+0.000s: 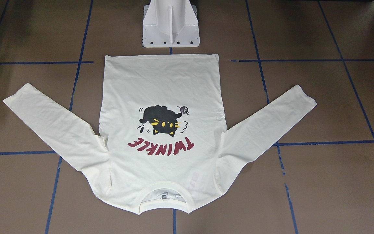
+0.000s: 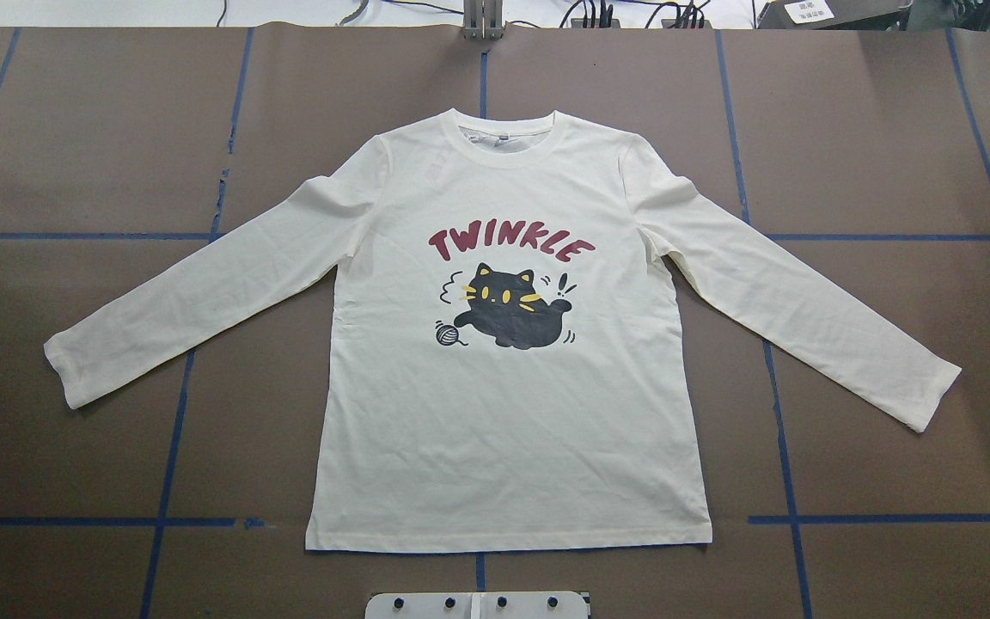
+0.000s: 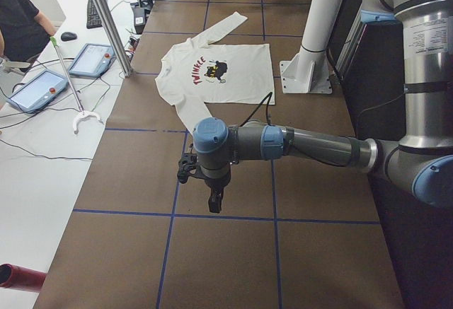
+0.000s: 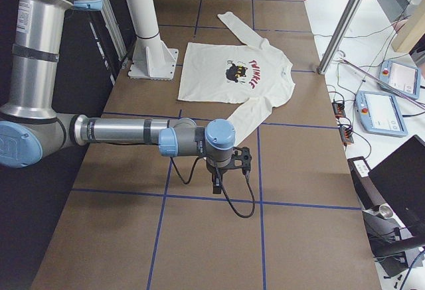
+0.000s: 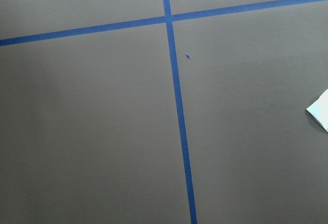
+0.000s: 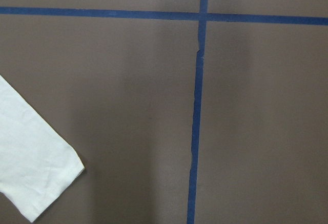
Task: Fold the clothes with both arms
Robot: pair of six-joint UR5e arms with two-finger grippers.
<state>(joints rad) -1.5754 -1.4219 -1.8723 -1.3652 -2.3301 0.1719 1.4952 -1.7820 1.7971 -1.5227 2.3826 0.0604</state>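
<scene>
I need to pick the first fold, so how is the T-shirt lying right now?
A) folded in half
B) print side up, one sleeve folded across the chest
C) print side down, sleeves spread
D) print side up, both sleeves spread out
D: the overhead view shows the T-shirt flat with its cat print facing up. The left sleeve and right sleeve are stretched outward, with nothing folded.

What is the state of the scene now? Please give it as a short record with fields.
shirt: cream long-sleeved T-shirt, flat and unfolded on the brown table
side up: cat print and TWINKLE lettering
sleeves: both spread out
hem: toward the white pedestal
left hand: above bare table, clear of the shirt; open or shut unclear
right hand: the same
</scene>
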